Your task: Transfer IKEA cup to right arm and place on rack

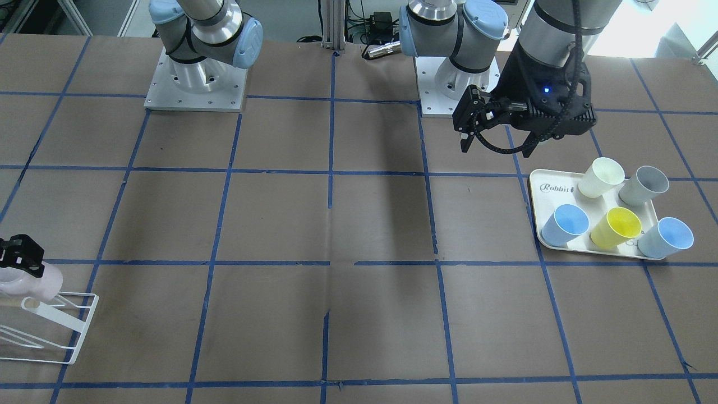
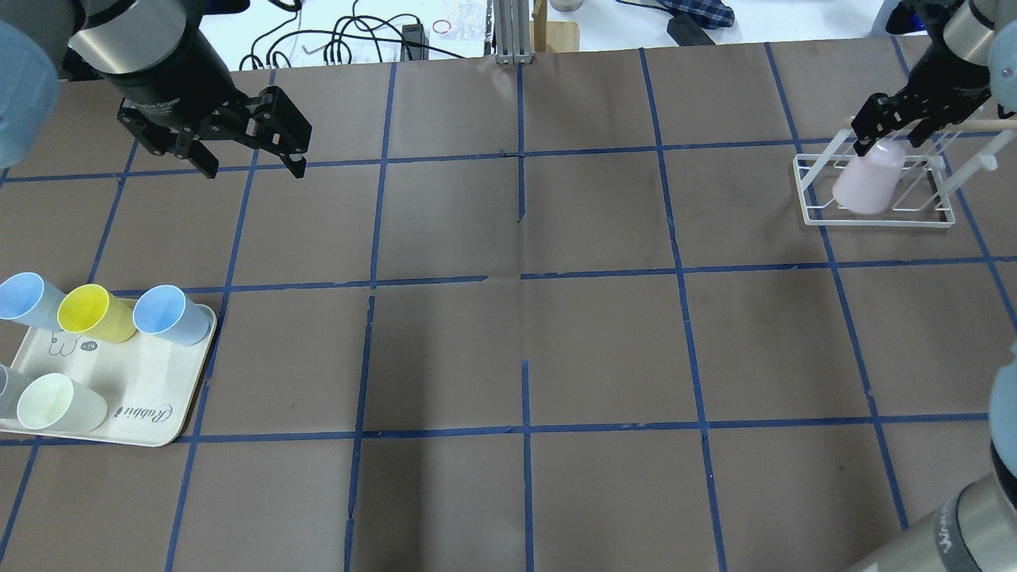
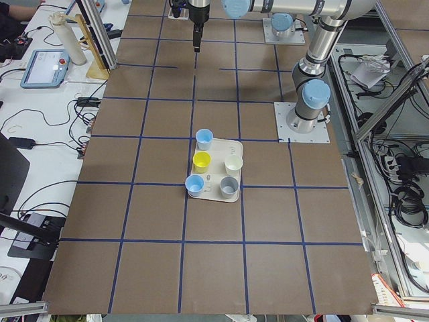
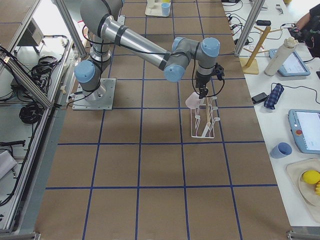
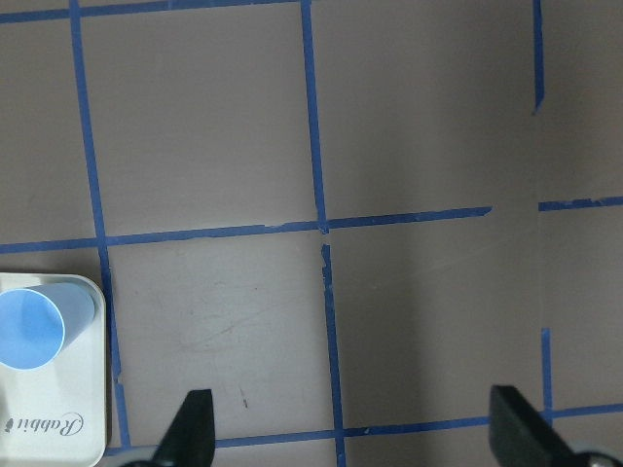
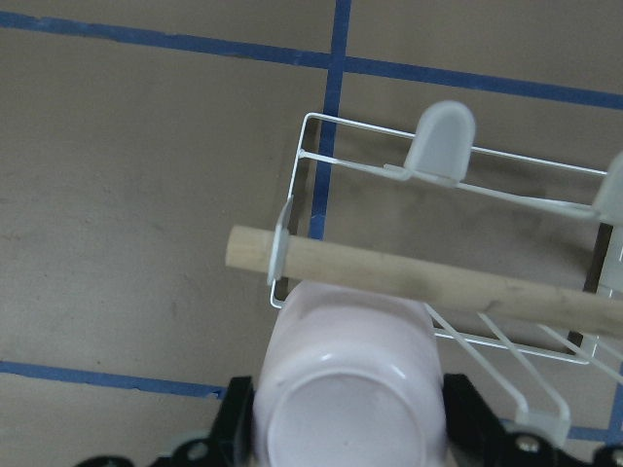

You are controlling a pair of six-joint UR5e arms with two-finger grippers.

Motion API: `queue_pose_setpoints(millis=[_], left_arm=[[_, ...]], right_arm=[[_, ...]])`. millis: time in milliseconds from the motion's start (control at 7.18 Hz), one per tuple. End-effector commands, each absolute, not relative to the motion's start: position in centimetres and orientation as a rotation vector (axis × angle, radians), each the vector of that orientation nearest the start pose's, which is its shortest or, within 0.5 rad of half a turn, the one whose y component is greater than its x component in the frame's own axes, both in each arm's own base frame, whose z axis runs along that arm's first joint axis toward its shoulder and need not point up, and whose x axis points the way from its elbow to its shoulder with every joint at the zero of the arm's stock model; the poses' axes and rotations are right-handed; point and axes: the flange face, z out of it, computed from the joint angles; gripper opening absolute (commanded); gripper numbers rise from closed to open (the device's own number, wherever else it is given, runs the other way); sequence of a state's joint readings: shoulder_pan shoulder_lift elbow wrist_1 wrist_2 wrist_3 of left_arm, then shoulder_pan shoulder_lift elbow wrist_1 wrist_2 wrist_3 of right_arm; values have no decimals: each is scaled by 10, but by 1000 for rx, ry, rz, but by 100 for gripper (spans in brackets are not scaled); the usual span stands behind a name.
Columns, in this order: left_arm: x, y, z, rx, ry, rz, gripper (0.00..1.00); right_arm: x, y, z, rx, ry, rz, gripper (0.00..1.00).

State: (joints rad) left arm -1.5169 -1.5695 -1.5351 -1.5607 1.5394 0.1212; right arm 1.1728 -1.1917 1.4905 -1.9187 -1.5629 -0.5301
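the tray (image 2: 135,397) lies on the tabletop (image 2: 524,334) at the near left of the overhead view, carrying five cups (image 2: 97,312), three in the far row and two nearer. the rack (image 2: 802,191) stands at the far right, well apart. the ikea cup (image 2: 870,184) leans bottom-up in the rack, just beside its rod (image 6: 438,277), the right claw (image 2: 888,141) astride its base. the left claw (image 2: 254,168) hangs beyond the tray.
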Motion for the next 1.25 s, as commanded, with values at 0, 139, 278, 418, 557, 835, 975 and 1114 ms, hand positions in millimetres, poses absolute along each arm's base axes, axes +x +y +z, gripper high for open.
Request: queue_pose_setpoints(millis=[0, 139, 278, 418, 557, 835, 975, 1114], left_arm=[[-106, -499, 504, 113, 3164, -62, 100], [-105, -501, 505, 81, 3164, -40, 100], [-104, -502, 506, 75, 3155, -14, 100], [-104, -502, 506, 75, 3158, -17, 100], [-105, -501, 506, 76, 3166, -20, 100], [-105, -502, 506, 73, 3169, -18, 100], [-105, -502, 506, 73, 3169, -21, 100], [-105, -502, 506, 73, 3170, -21, 100]], right_arm=[[-117, -636, 367, -202, 3159, -107, 98], [-106, -627, 387, -185, 3161, -114, 99], [-84, -613, 411, -182, 3157, -96, 99], [-64, -601, 430, -196, 3153, -85, 100], [-38, -588, 448, -148, 3153, -76, 100], [27, -562, 478, -27, 3168, -63, 100], [69, -554, 483, 4, 3184, -69, 100], [104, -547, 483, -1, 3193, -62, 100]])
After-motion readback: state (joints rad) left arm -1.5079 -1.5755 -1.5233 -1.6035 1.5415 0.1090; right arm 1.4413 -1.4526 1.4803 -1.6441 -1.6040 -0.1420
